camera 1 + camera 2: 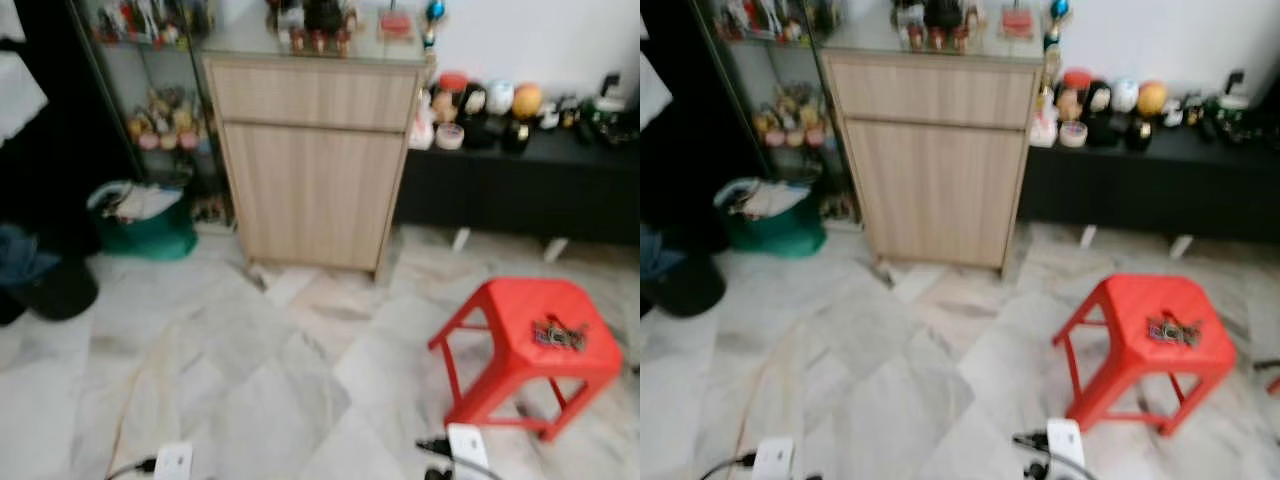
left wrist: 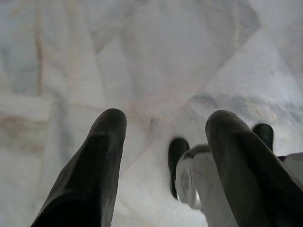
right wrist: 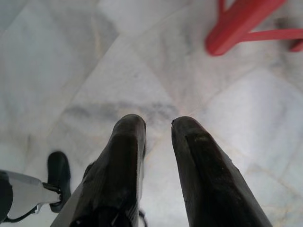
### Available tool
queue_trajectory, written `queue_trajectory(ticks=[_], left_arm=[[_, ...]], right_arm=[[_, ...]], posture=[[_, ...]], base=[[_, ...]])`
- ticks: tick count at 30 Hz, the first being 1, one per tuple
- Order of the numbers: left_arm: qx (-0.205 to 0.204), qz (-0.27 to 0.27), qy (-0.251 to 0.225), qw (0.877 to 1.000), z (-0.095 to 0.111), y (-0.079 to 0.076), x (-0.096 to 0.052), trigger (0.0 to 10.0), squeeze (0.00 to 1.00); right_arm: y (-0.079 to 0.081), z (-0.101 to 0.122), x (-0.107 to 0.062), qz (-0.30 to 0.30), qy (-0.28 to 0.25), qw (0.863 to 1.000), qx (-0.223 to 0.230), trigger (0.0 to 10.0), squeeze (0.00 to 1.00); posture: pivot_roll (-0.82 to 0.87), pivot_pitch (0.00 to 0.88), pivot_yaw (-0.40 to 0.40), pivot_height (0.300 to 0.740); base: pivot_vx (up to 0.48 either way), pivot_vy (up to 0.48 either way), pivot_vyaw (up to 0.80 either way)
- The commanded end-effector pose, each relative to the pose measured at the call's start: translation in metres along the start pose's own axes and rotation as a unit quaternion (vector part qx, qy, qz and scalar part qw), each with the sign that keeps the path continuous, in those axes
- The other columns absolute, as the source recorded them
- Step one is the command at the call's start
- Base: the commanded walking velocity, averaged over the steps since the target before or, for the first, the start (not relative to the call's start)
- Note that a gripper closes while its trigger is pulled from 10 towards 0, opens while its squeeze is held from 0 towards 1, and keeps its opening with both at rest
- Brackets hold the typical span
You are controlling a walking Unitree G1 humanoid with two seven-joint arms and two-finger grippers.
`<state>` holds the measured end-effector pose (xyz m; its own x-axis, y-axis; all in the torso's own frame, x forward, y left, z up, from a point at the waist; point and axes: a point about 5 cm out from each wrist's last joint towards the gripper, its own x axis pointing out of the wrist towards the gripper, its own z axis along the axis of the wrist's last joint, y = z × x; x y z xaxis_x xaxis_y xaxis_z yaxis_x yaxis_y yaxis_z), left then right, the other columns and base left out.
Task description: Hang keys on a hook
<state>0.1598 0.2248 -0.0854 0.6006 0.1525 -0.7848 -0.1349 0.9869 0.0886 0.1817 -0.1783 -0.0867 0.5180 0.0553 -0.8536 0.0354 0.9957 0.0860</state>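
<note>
A: Where are the keys (image 1: 558, 334)?

B: On the seat of the red stool (image 1: 505, 325), toward its right side, a small dark bunch. The stool stands on the marble floor (image 1: 250, 370), ahead and to the robot's right.

A: And the grippers?

B: Both hang low over the floor. The left gripper (image 2: 165, 127) has its jaws spread wide, nothing between them. Beyond it the black fingers (image 2: 177, 158) of the right gripper show over the tiles.

A: The right one?

B: The right gripper (image 3: 158, 125) has its jaws a little apart, a narrow gap at the tips, holding nothing. A leg of the stool crosses the tiles beyond it.

A: What else is ahead?

B: A wooden cabinet (image 1: 315, 165) against the wall, small things on its top. Right of it a low black shelf (image 1: 540, 190) with a row of figurines. Left of the cabinet a green basket (image 1: 150, 225) sits on the floor. The head views are rather blurred.
</note>
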Motion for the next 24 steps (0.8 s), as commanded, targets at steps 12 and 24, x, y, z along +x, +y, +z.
queue_trajectory(ticks=[12,24], left_arm=[[0.008,0.004,0.010,1.000,-0.0056,0.0029,-0.0015,10.0,0.00],[0.009,0.003,0.007,1.000,-0.0042,0.0015,-0.0011,10.0,0.00]], right_arm=[[0.0038,-0.0013,0.0002,-0.001,-0.013,1.000,0.028,10.0,0.00],[0.0036,-0.0027,0.0001,-0.007,-0.014,0.998,0.054,10.0,0.00]], posture=[[0.07,0.026,-0.027,0.740],[0.08,0.025,-0.027,0.740]], base=[[0.000,-0.206,0.00],[0.000,-0.314,-0.27]])
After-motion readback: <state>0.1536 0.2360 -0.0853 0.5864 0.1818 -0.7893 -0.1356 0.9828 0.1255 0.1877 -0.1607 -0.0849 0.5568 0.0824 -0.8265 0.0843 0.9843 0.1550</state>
